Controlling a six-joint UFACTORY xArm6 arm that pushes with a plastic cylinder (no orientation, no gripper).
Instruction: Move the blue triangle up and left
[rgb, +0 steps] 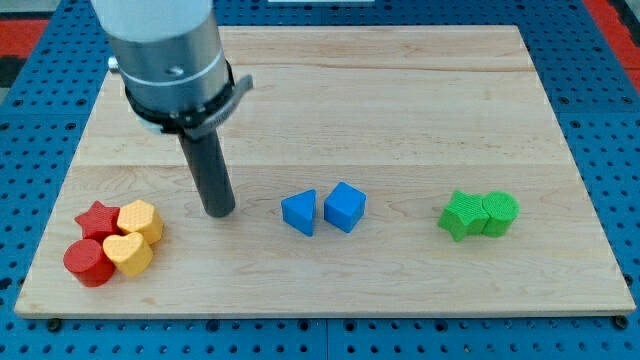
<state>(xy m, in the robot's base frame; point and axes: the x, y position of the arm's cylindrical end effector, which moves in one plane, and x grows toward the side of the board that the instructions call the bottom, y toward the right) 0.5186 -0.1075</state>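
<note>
The blue triangle (299, 213) lies on the wooden board (400, 90) a little below its middle. A blue cube (345, 207) sits just to its right, almost touching it. My tip (219, 212) rests on the board to the left of the blue triangle, about a block's width and a half away, at about the same height in the view. The dark rod rises from it to the grey arm body at the view's top left.
At the view's lower left sits a cluster: a red star (97, 219), a yellow hexagon (140, 220), a yellow heart (129, 254) and a red cylinder (88, 263). At the right, a green star (461, 216) touches a green cylinder (499, 213).
</note>
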